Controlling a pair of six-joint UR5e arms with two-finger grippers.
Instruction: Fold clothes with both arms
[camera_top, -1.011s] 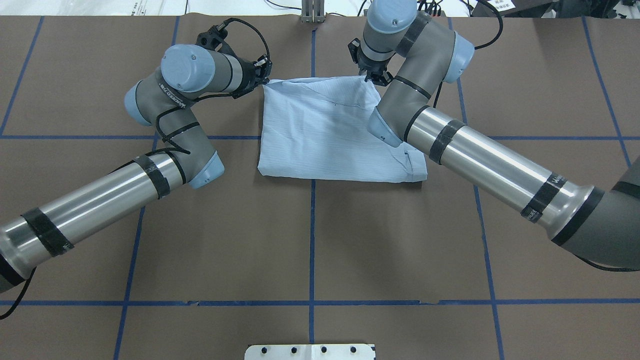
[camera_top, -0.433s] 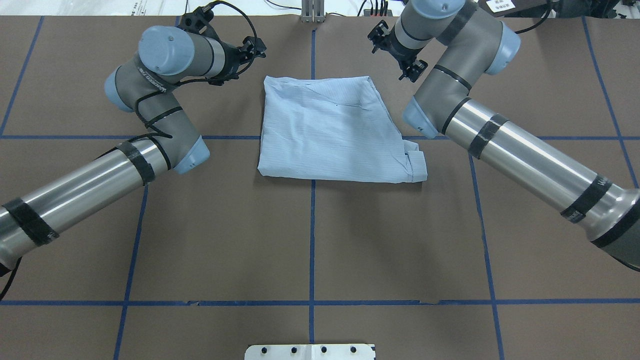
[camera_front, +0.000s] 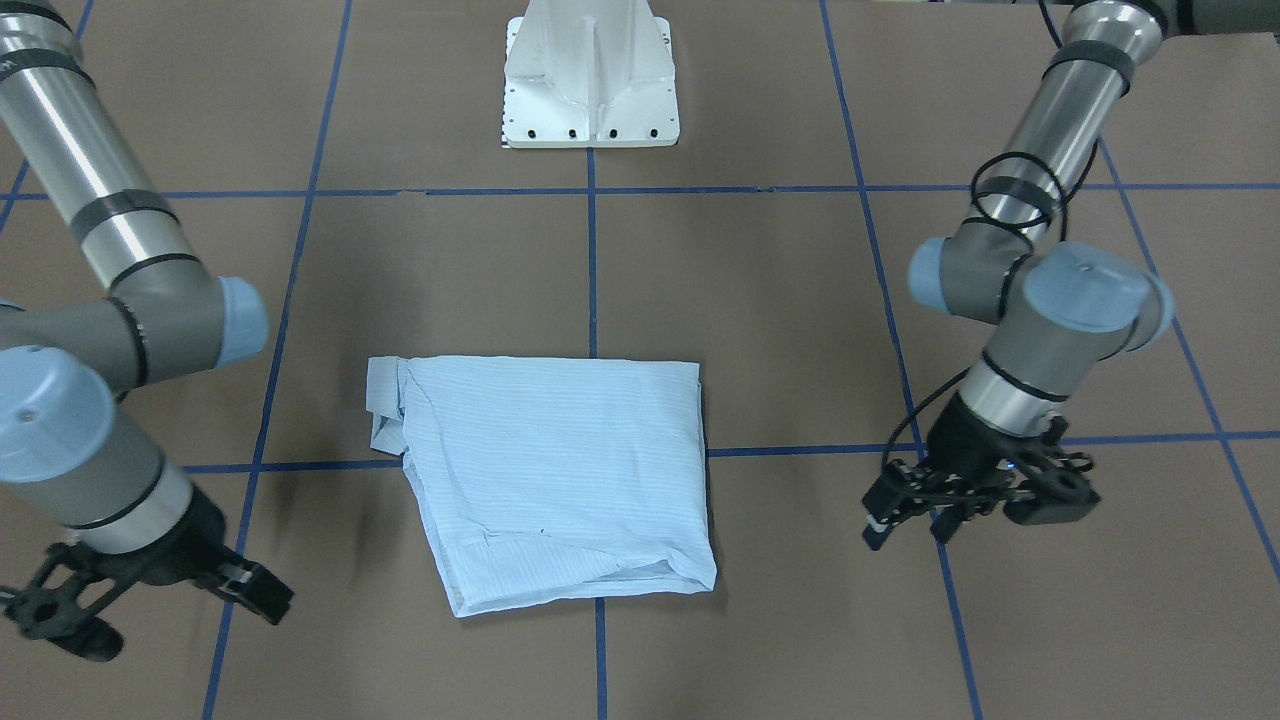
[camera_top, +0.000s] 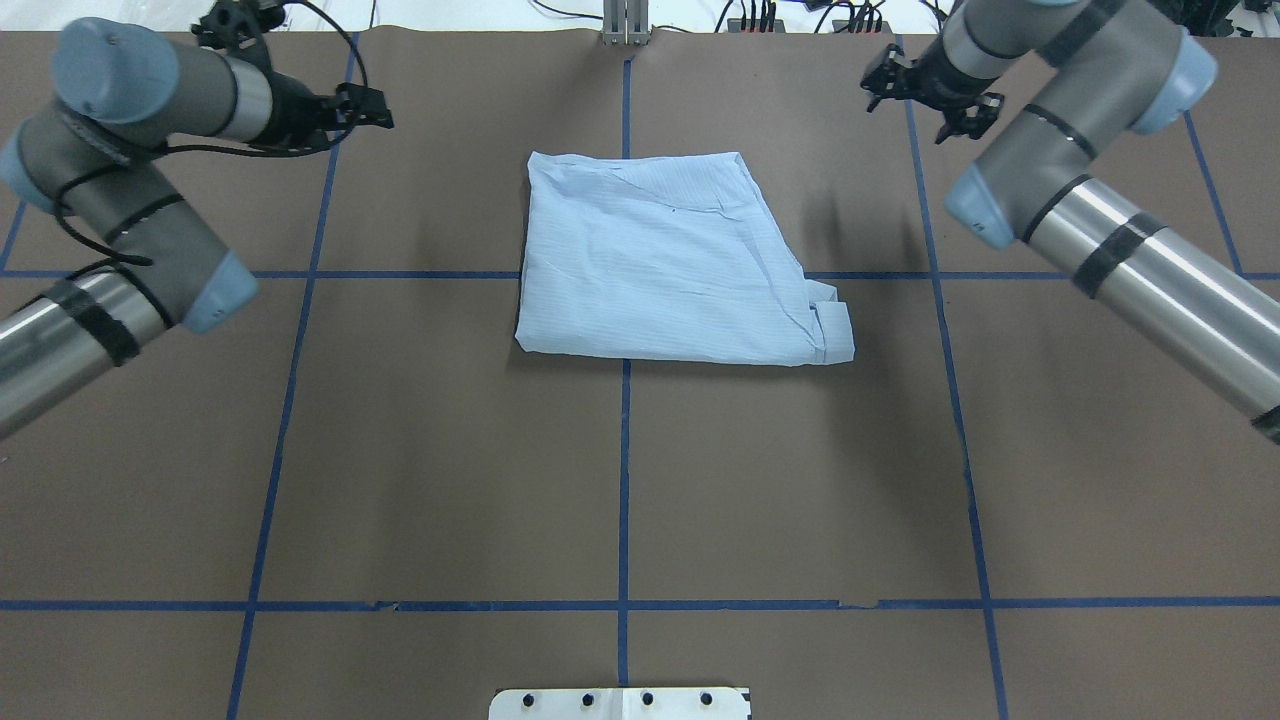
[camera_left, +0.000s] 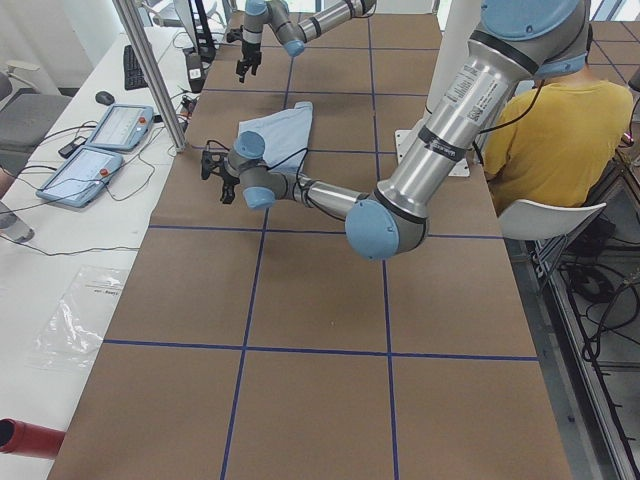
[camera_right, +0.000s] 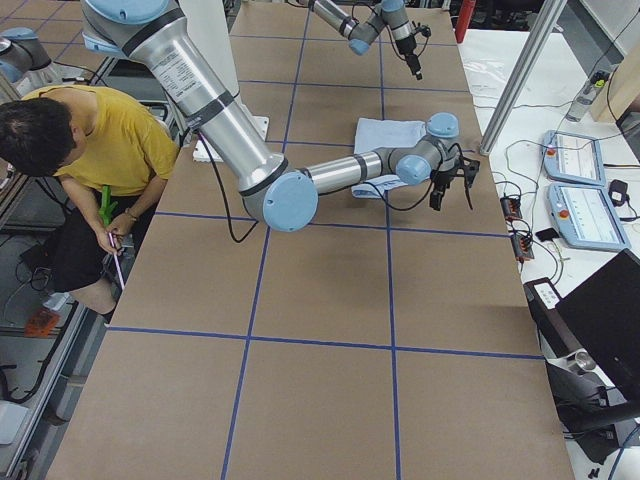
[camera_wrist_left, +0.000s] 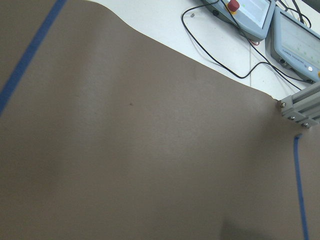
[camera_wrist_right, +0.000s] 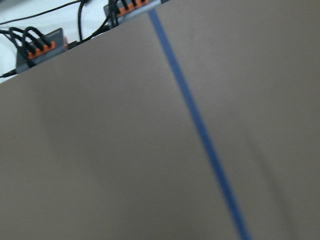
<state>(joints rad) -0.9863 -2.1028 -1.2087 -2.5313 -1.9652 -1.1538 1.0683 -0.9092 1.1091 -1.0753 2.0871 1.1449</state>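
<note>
Shirt (camera_top: 660, 270) folded flat; lettering on left arm (camera_left: 455, 110) illegible

Open table (camera_top: 620, 480) separates shirt (camera_top: 660, 265) from left gripper (camera_top: 370, 108) and right gripper (camera_top: 918, 102).

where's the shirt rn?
Overhead view: the shirt lies folded at far centre across the middle blue line, between the left gripper and right gripper, touching neither.

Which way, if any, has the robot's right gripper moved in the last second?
Yes. In the overhead view the right gripper left the far corner of the light blue shirt and swung right, now over the blue tape line.
</note>
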